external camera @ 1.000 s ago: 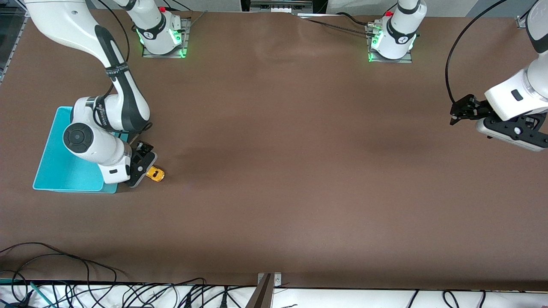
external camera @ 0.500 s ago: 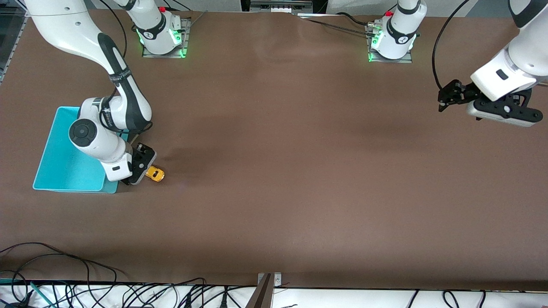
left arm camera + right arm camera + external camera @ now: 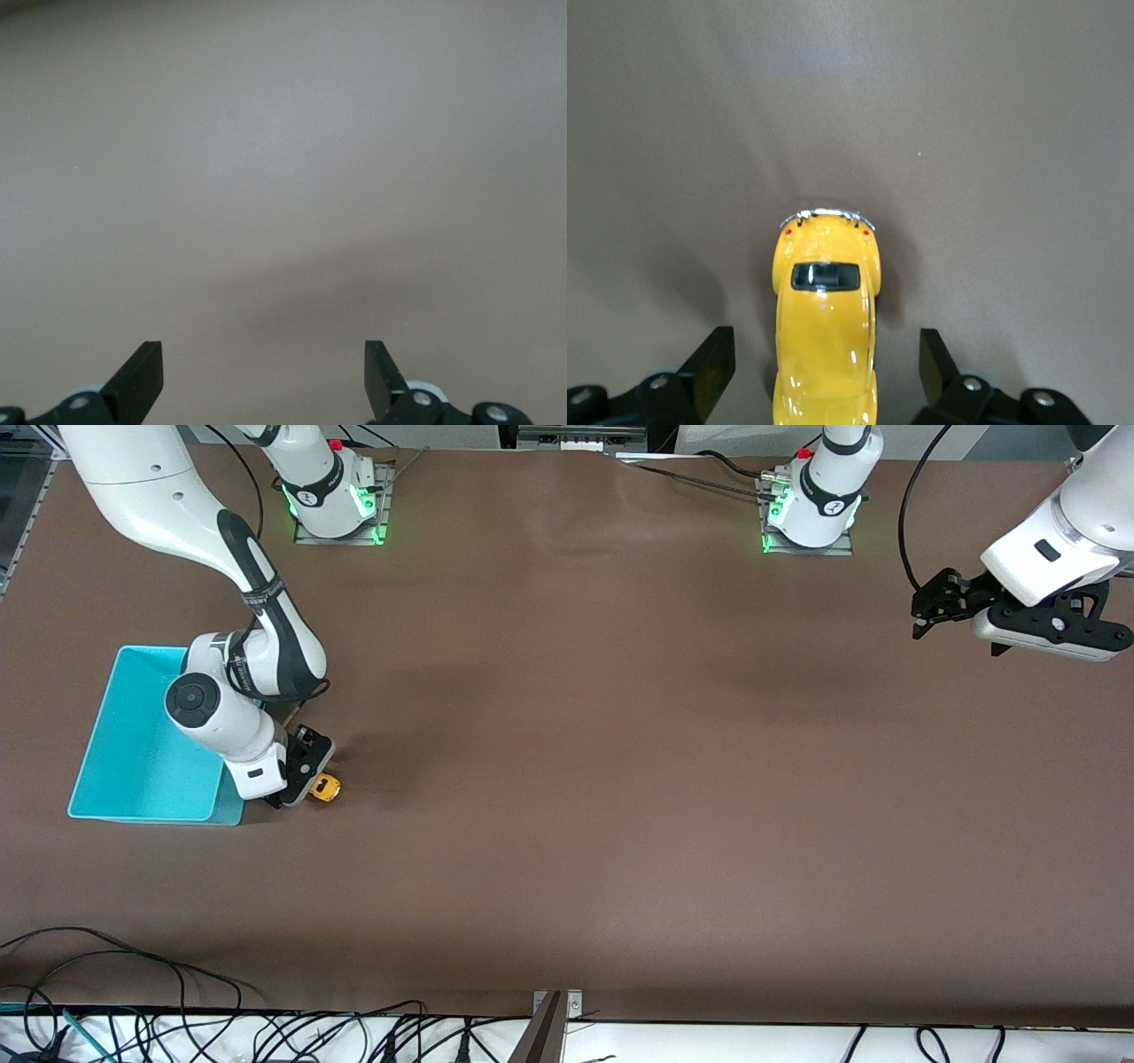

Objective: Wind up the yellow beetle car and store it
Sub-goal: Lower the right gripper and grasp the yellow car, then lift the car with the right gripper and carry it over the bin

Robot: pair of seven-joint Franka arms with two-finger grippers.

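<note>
**Pincer straddles the toy car beside the bin**

The yellow beetle car (image 3: 326, 787) sits on the brown surface (image 3: 620, 779) in the lower left part of the front view, just beside the corner of the turquoise bin (image 3: 133, 735), touching nothing else. In the right wrist view the car (image 3: 825, 328) lies lengthwise in the gap between the two fingers, its chrome bumper pointing away from the camera, so a squeeze would land on its two flanks rather than its rounded ends.

The right pincer (image 3: 306, 779) is low over the car with its fingers (image 3: 713, 359) apart and clear of the body on both sides; nothing is gripped yet. That straddling placement suits a grab for the pull-back winding, I judge, and the bin close by keeps the storing move short.

The left pincer (image 3: 926, 607) waits at the upper right of the front view, over bare surface, fingers (image 3: 142, 372) apart and empty.
</note>
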